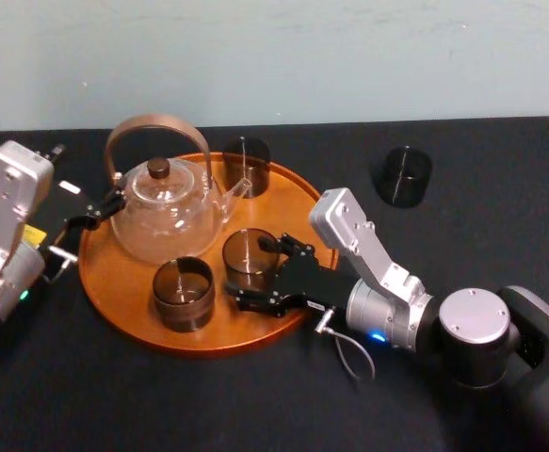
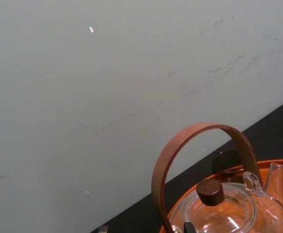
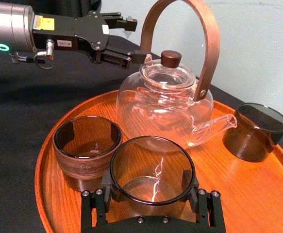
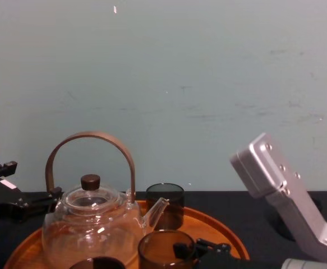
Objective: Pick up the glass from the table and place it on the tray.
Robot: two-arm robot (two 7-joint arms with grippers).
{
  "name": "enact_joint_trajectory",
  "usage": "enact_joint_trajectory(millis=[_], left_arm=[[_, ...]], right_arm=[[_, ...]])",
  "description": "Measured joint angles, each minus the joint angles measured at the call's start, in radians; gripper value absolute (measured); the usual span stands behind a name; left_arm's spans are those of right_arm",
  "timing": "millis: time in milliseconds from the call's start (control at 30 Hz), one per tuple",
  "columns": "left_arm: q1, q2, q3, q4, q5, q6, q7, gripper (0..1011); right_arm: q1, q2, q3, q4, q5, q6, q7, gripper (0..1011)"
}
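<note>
Blk table (image 1: 255, 405), pale wall (image 1: 349, 56); R gripper (image 1: 250, 273) clasps glass (image 1: 244, 247) at tray (image 1: 114, 287).

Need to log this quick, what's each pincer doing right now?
Left pincer: open, beside the teapot handle.
Right pincer: shut on the glass, over the tray.

— The right arm?
— It reaches low from the near right toward the centre, forearm angled up and wrist level. The right gripper (image 1: 246, 270) pinches a glass (image 3: 151, 170) between its two fingers.
— And the left arm?
— Bent at the left edge, left gripper (image 1: 104, 209) pointing right, fingers spread apart.
</note>
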Motion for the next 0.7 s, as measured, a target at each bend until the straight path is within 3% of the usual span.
enact_joint_trajectory(millis=[700], left_arm=[[0.0,0.0,0.0,0.0,0.0,0.0,0.0,1009]], right_arm=[[0.002,-0.012,-0.006,0.026,-0.004,0.0,-0.013,908]])
